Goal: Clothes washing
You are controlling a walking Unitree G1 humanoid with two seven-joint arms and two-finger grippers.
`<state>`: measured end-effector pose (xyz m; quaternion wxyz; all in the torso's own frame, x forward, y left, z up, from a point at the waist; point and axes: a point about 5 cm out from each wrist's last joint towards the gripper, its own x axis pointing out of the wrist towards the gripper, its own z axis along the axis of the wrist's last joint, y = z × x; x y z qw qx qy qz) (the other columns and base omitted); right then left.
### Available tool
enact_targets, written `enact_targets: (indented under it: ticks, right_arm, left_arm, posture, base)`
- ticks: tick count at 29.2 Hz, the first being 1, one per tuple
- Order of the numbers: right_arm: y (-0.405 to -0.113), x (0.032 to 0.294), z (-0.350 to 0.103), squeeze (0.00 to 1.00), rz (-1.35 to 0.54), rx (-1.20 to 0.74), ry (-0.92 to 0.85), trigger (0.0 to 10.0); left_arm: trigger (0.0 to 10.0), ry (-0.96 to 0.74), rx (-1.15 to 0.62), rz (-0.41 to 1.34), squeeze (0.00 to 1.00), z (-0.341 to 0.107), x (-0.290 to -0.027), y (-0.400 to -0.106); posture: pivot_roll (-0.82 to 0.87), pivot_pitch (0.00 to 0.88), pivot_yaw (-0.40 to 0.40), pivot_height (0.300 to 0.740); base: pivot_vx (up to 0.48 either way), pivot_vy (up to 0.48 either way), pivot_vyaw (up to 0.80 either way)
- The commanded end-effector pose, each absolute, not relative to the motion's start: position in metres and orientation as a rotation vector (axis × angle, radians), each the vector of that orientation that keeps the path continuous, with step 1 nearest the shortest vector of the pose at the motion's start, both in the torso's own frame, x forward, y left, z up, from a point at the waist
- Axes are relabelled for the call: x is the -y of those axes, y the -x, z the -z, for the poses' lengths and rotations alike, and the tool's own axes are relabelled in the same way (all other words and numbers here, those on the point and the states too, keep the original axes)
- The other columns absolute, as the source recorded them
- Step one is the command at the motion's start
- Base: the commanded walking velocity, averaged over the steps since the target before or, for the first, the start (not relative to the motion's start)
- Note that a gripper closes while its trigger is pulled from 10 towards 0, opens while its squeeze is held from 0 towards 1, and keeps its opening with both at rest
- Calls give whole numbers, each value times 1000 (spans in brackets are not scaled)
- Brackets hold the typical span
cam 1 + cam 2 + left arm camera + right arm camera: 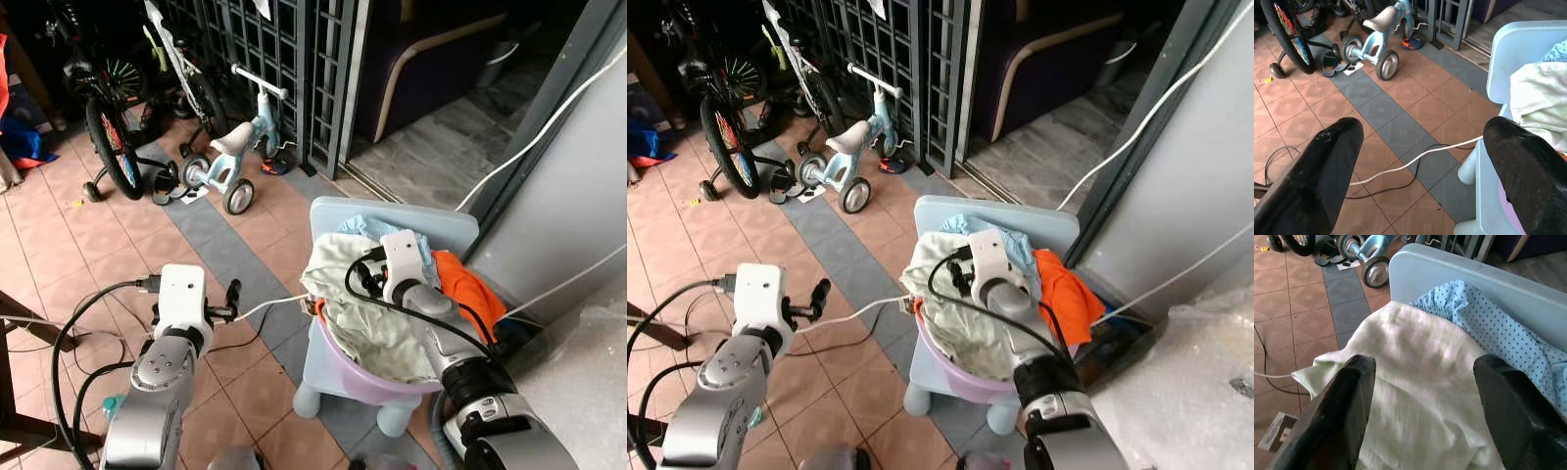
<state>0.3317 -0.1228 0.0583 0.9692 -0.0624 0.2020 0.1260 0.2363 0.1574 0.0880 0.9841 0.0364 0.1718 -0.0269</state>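
Two grippers are showing, and both are open wide. The right gripper (1420,406) is hanging over the pile of clothes, its two black fingers (1342,406) spread far apart and holding nothing. In the right wrist view the pale cloth (1415,362) is lying right under the fingers; I cannot tell if they are touching it. The left gripper (1420,166) is reaching out over the tiled floor (59,245), at about 9 o'clock from the pile, well apart from it. Its fingers (1317,171) are also spread wide and are holding nothing.

The clothes are sitting in a purple basin (367,377). The basin is resting on a small light blue chair (392,220), near the middle of the head view. The pale cloth is lying on top, crumpled and hanging over the basin's rim. A blue cloth with little dots (1488,328) is lying behind it, against the chair's back. An orange cloth (465,284) is lying at 3 o'clock from the pale one.

A white cable (1410,159) is running across the floor toward the chair. A light blue balance bike (230,147) is standing at 11 o'clock from the chair, near a dark metal gate (279,59). A bigger bicycle (108,127) is standing farther out at 10 o'clock.
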Motion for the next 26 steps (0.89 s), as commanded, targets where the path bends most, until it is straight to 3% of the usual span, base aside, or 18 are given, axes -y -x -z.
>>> enact_targets:
  ticks: [1,7,15,26]
  right_arm:
    - [-337,125,-64,0,-228,-385,121,10000]
    - [-335,135,-56,0,-155,-422,111,10000]
    - [-329,141,-47,0,-102,-439,93,10000]
    - [-328,141,-40,0,-267,-547,136,10000]
  left_arm:
    - [10000,-73,-337,61,0,-92,-158,-235]
    - [10000,-77,-361,59,0,-88,-159,-232]
    - [10000,-61,-374,73,0,-85,-154,-234]
    - [10000,-49,-404,95,0,-83,-149,-231]
  posture:
    - [99,87,-8,740]
    - [100,71,-16,740]
    - [88,44,-19,740]
    - [94,34,-32,740]
  base:
    - [382,0,0]
    - [127,0,0]
    - [0,0,-473]
    - [0,0,0]
